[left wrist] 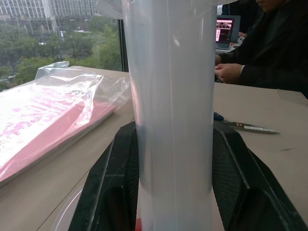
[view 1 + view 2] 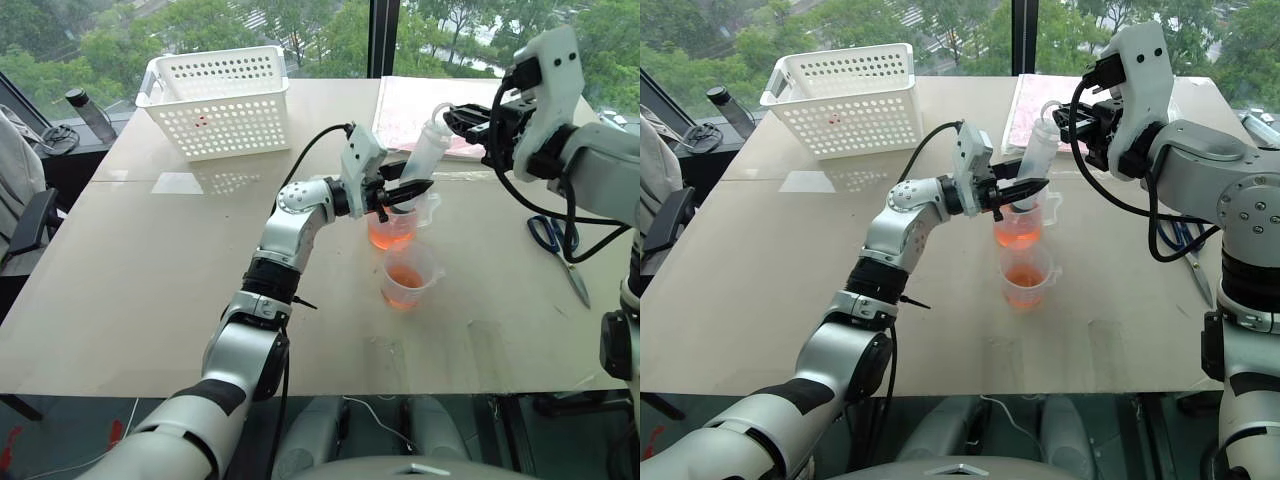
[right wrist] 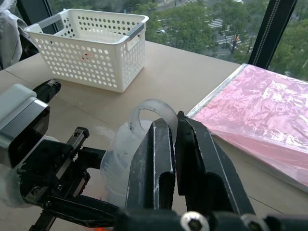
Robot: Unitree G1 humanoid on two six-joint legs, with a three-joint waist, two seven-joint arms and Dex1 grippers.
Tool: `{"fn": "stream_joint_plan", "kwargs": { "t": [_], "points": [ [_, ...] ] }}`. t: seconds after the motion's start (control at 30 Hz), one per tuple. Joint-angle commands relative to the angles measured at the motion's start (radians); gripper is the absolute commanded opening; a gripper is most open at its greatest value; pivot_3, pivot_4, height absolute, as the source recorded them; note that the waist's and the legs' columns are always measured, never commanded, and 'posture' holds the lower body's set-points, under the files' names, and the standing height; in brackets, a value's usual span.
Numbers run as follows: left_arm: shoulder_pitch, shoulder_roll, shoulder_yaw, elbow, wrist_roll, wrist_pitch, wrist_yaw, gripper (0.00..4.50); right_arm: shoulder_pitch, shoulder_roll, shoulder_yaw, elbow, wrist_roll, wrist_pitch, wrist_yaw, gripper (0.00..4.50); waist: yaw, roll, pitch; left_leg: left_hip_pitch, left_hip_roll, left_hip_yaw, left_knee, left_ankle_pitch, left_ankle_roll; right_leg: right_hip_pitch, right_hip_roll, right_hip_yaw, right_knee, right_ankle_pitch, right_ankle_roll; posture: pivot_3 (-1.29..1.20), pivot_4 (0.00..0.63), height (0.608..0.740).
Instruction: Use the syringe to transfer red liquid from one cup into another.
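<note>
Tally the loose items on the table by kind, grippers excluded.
Clear beakers holding red liquid: 2, larger beaker, smaller beaker
Syringe: 1
White basket: 1
Scissors: 1
Pink packet in clear wrap: 1
Total: 6

Your basket [image 2: 222, 100] sits far left on the desk [image 2: 150, 280], taller beaker [image 2: 392, 226] just behind shorter beaker [image 2: 408, 277], scissors [image 2: 558, 245] right.

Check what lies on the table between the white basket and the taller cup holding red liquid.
Nothing lies there: in the left eye view, bare tabletop runs from the white basket to the taller cup; above it reaches the left gripper, holding the syringe.
</note>
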Motion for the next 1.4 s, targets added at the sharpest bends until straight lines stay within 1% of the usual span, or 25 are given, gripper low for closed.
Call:
{"fn": "stream_joint_plan", "kwargs": {
  "t": [0.03, 0.2, 0.47, 0.87, 1.07, 1.4],
  "points": [
    [0.027, 0.0, -0.076, 0.002, 0.028, 0.038, -0.056, 1.43, -0.067, -0.006, -0.05, -0.01, -0.056, -0.034, 0.02, 0.02, 0.0, 0.0, 0.0, 0.0, 0.0, 0.0, 0.0, 0.0, 0.0, 0.0, 0.0, 0.0, 0.0, 0.0, 0.0, 0.0, 0.15, 0.74],
    [0.026, 0.011, -0.086, -0.002, 0.034, 0.061, -0.063, 1.43, -0.073, -0.003, -0.054, -0.008, -0.087, -0.029, 0.051, 0.02, 0.0, 0.0, 0.0, 0.0, 0.0, 0.0, 0.0, 0.0, 0.0, 0.0, 0.0, 0.0, 0.0, 0.0, 0.0, 0.0, 0.15, 0.74],
    [0.015, 0.019, -0.091, -0.013, 0.034, 0.092, -0.058, 1.43, -0.044, 0.024, -0.033, -0.023, -0.122, -0.016, 0.1, 0.02, 0.0, 0.0, 0.0, 0.0, 0.0, 0.0, 0.0, 0.0, 0.0, 0.0, 0.0, 0.0, 0.0, 0.0, 0.0, 0.0, 0.15, 0.74],
    [0.008, 0.013, -0.093, -0.036, 0.031, 0.12, -0.048, 1.43, -0.025, 0.052, -0.04, -0.021, -0.185, 0.006, 0.154, 0.02, 0.0, 0.001, 0.0, 0.0, 0.0, 0.0, 0.0, 0.0, 0.0, 0.0, 0.0, 0.0, 0.0, 0.0, 0.0, 0.0, 0.15, 0.74],
    [0.002, 0.016, -0.098, -0.042, 0.032, 0.131, -0.052, 1.43, -0.012, 0.057, -0.044, -0.027, -0.208, 0.023, 0.177, 0.02, 0.001, 0.001, -0.001, 0.0, 0.0, 0.0, 0.0, 0.0, 0.0, 0.0, 0.0, 0.0, 0.0, 0.0, 0.0, 0.0, 0.15, 0.74],
    [0.0, 0.028, -0.121, -0.077, 0.032, 0.205, -0.061, 1.43, -0.02, 0.051, -0.065, -0.007, -0.254, 0.016, 0.2, 0.02, 0.0, 0.002, -0.001, 0.0, 0.0, 0.0, 0.0, 0.0, 0.0, 0.0, 0.0, 0.0, 0.0, 0.0, 0.0, 0.0, 0.15, 0.74]
  ]
}}
